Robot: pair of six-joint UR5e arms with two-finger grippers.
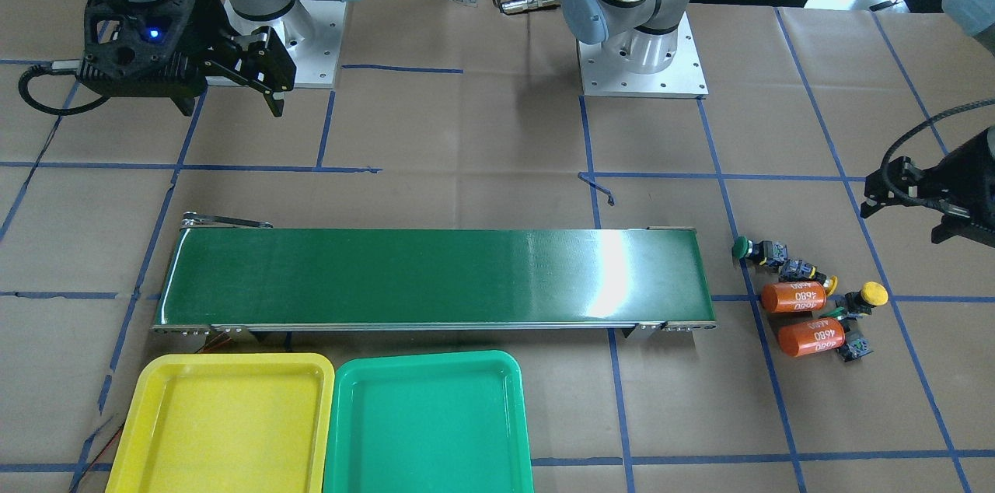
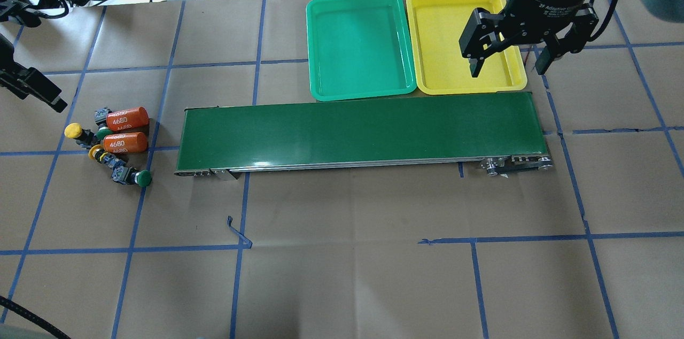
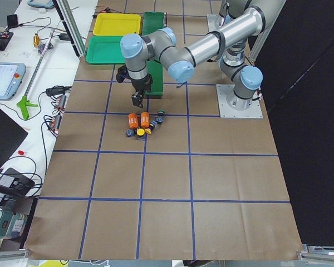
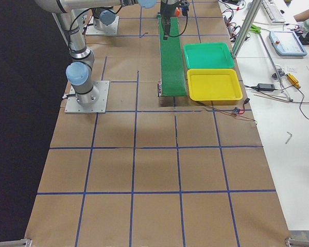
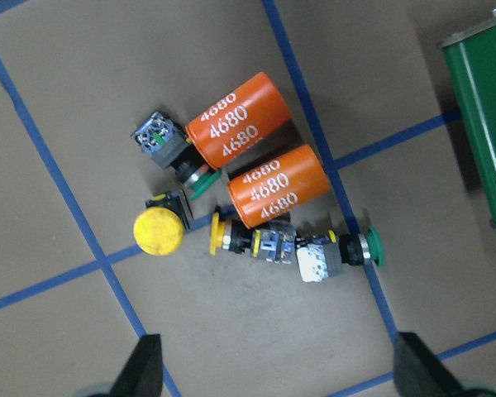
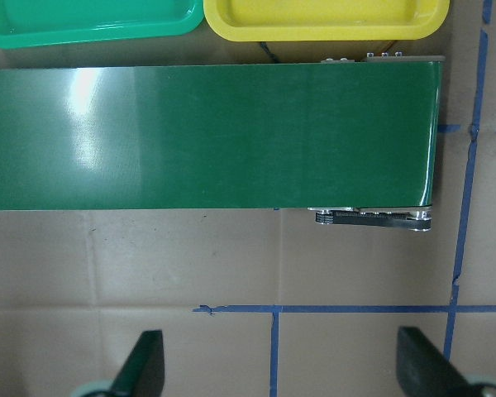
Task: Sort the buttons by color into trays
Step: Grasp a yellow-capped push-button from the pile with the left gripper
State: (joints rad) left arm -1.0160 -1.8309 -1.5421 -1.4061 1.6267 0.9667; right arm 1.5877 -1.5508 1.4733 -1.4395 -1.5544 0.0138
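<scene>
I've got the left gripper hanging over the cluster at the left end of the brown paper-covered table with blue tape lines, its fingers spread wide. All four small push-button switches lie under it on the paper. A round yellow-capped button stands cap-up. A second yellow-rimmed button lies on its side, end to end with a green-capped button. A fourth button is tucked against the upper of the two orange cylinders marked "4680"; its cap looks green to me, though it's half hidden. The long dark green conveyor belt starts just beside the pile. Across the belt, well apart from the buttons, the shallow green plastic tray and the bright yellow plastic tray sit side by side. The right gripper hangs by the belt's other end near the yellow tray, jaws apart.
</scene>
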